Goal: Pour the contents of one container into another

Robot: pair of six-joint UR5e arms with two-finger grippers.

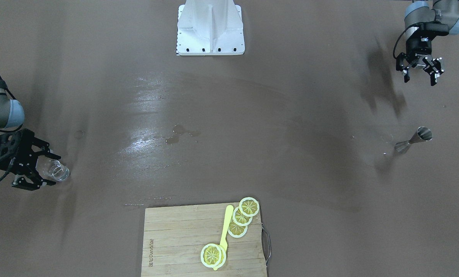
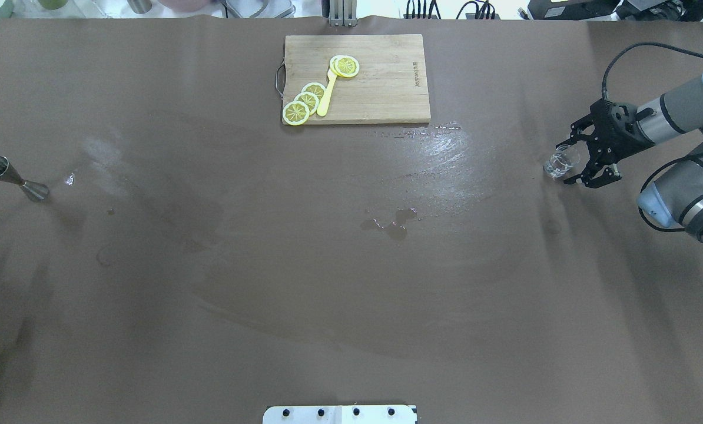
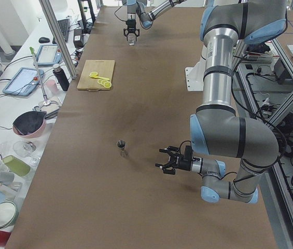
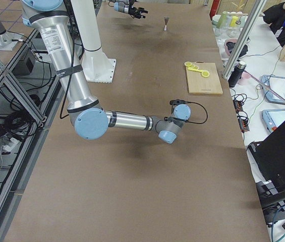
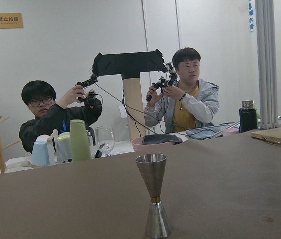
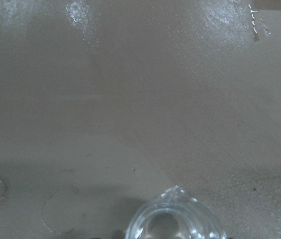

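Note:
A clear glass [image 1: 59, 172] sits at the table's end on my right side, between the fingers of my right gripper [image 1: 52, 171], which is closing on it. The overhead view shows the glass [image 2: 556, 165] sticking out of that gripper [image 2: 569, 163], and its rim [image 6: 175, 224] fills the bottom of the right wrist view. A steel jigger [image 1: 412, 140] stands upright at the opposite end, alone [image 2: 13, 178]. My left gripper [image 1: 419, 80] hangs open and empty above the table, back from the jigger, whose double cone [image 5: 153, 199] is centred in the left wrist view.
A wooden cutting board [image 2: 381, 88] with lemon slices [image 2: 304, 103] and a yellow knife lies at the far edge. Small wet patches [image 2: 395, 221] mark the table's middle. The white robot base [image 1: 210, 29] is on my side. Operators [image 5: 185, 99] sit beyond the far edge.

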